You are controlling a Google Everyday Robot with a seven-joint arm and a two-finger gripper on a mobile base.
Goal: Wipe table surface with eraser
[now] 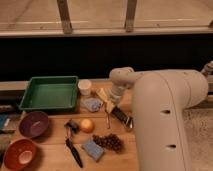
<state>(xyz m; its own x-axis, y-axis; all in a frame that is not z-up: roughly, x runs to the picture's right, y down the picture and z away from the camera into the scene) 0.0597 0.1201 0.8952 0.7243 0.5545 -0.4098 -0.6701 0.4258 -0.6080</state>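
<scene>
My white arm reaches in from the right over the wooden table surface (52, 147). Its wrist bends down to the gripper (114, 104), which is near the table's back middle. The gripper is shut. The black oblong eraser (120, 114) sticks out from it toward the front right and rests low on the wood. Pale yellowish parts (104, 96) show just left of the gripper. The arm hides the table's right side.
A green tray (50, 92) sits at the back left with a white cup (85, 87) beside it. A blue-grey sponge (92, 104), a fork (107, 120), an orange (87, 125), grapes (111, 142), a second sponge (92, 148), a black-handled utensil (75, 152) and two bowls (33, 123) lie nearby.
</scene>
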